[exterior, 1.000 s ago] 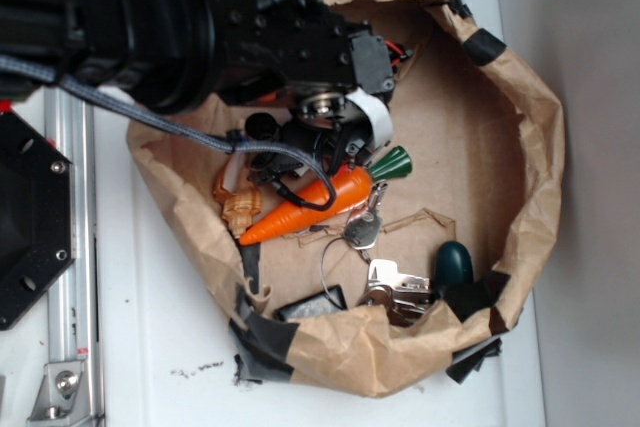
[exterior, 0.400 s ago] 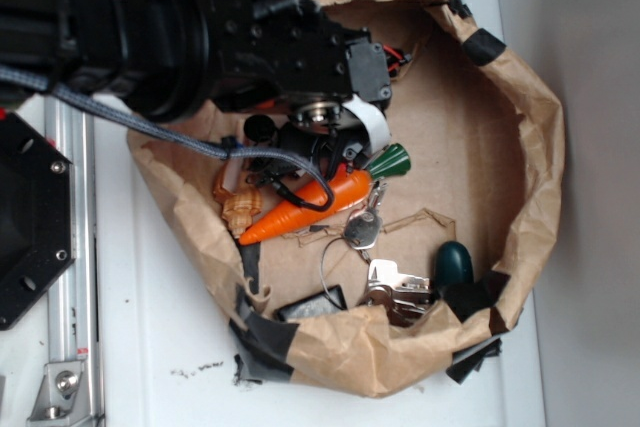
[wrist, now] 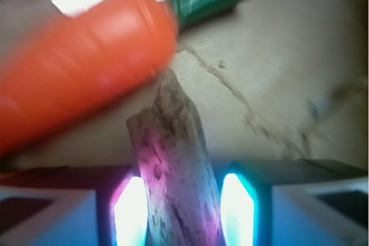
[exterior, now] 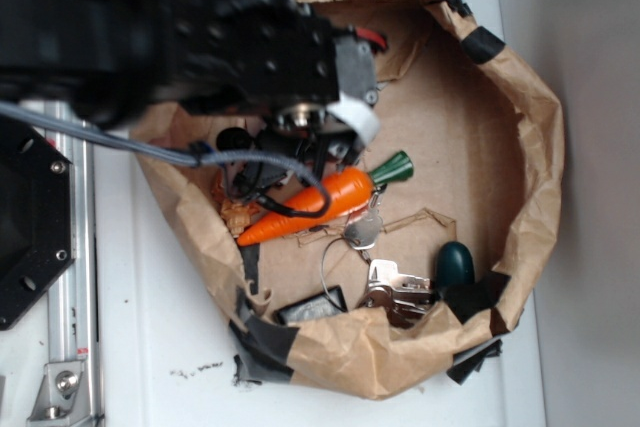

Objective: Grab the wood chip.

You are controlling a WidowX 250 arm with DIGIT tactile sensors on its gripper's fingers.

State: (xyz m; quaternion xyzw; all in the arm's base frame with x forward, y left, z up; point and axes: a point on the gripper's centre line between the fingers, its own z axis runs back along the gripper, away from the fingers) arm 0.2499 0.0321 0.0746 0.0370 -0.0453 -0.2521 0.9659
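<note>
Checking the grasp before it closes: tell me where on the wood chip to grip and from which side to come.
Grip the wood chip across its narrow width at the near, thicker end, where it already lies between the gripper fingers. Come from straight above; the tapered far tip nearly meets the carrot, so a grip there is riskier.

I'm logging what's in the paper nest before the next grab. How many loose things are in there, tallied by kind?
Toy carrot: 1
Wood chip, between the gripper fingers: 1
Tan seashell, partly hidden by the arm: 1
Keys on a wire ring: 1 bunch
Silver metal clip: 1
Dark green rounded object: 1
Small black block: 1
Total: 7
</note>
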